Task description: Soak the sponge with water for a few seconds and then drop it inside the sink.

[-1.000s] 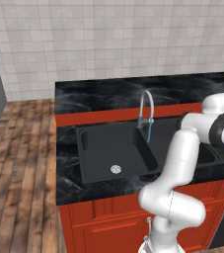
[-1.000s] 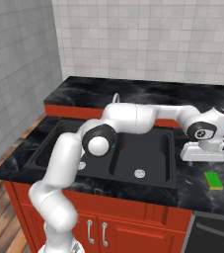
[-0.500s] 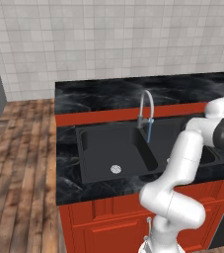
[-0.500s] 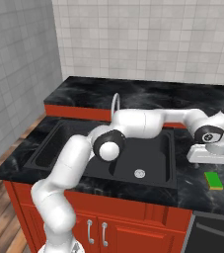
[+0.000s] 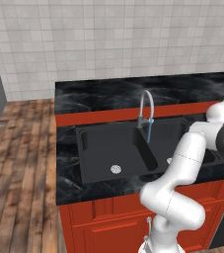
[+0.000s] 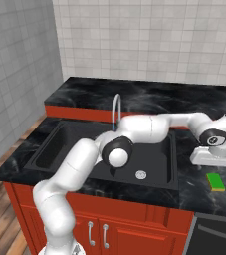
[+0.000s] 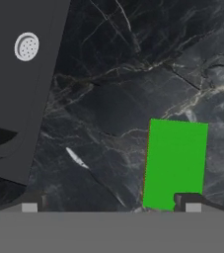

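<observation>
The sponge, green side up with a yellow edge, lies flat on the black marbled counter to the right of the sink. My gripper hovers just above and behind it, pointing down. In the hand view the gripper is open with its tips far apart. There the sponge sits toward the right tip, which overlaps its near edge, and nothing lies between the fingers. A corner of the sink with a silver drain shows at the upper left. Water runs as a thin blue streak under the faucet.
The glossy countertop runs behind and right of the sink, up to a tiled wall. My white arm stretches across the sink's basins. Red cabinet fronts stand below the counter. A dark appliance sits at the lower right.
The hand has swung further right over the counter and a little lower, closer to the sponge. The jaws stay equally wide. The sponge has not moved.
</observation>
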